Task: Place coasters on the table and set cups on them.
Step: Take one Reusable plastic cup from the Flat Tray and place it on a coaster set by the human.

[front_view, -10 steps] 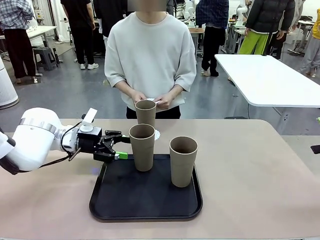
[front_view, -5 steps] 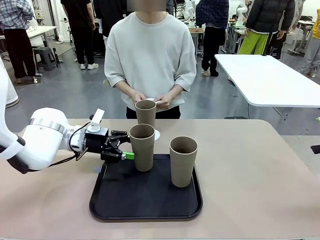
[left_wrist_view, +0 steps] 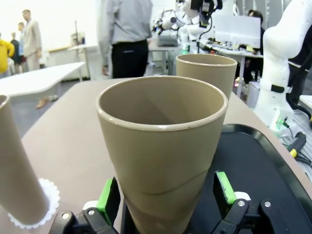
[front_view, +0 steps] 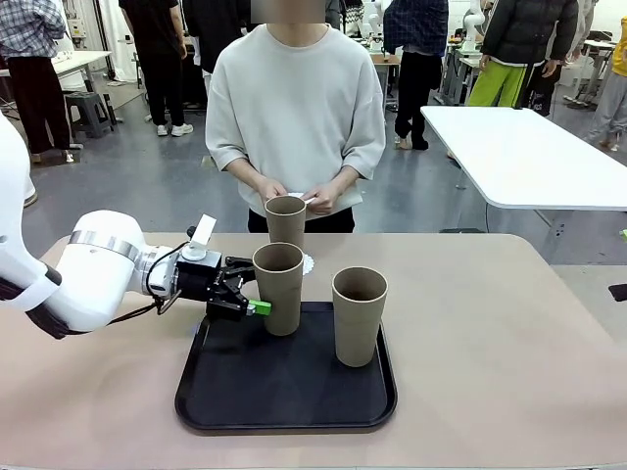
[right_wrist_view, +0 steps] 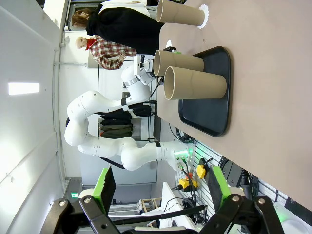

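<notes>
**Three cups, one coaster counted, left jaws open around a cup**

I count three cups, one coaster, one black tray (front_view: 225, 397) and two pairs of jaws.

At the left, the left arm (front_view: 98, 269) reaches in low over the bench (front_view: 509, 333). The left jaws are released and stand on both sides of the left cup (front_view: 278, 289), low on its wall. In the left wrist view the green pads (left_wrist_view: 105, 199) sit just beside this cup (left_wrist_view: 163, 146), and I see no firm contact. This cup stands on the far left part of the tray.

Just behind it, the far cup (front_view: 285, 220) stands on the bench on the coaster (front_view: 308, 264), in front of the person (front_view: 294, 108). From the front, the left cup hides most of the coaster and only a lacy white edge shows. The left wrist view shows its scalloped rim (left_wrist_view: 41, 202) better, but the picture edge cuts off the far cup (left_wrist_view: 12, 170) there.

The person's hands (front_view: 323, 199) hold a small white thing (front_view: 299, 196) behind that cup's rim; I cannot tell what it is.

More to the right, the right cup (front_view: 359, 315) stands on the tray. All cups are tall, tapered, matte tan, darker inside, without handles.

The right jaws are released too, their pads (right_wrist_view: 105, 184) wide apart with nothing between, well away from the bench.
</notes>
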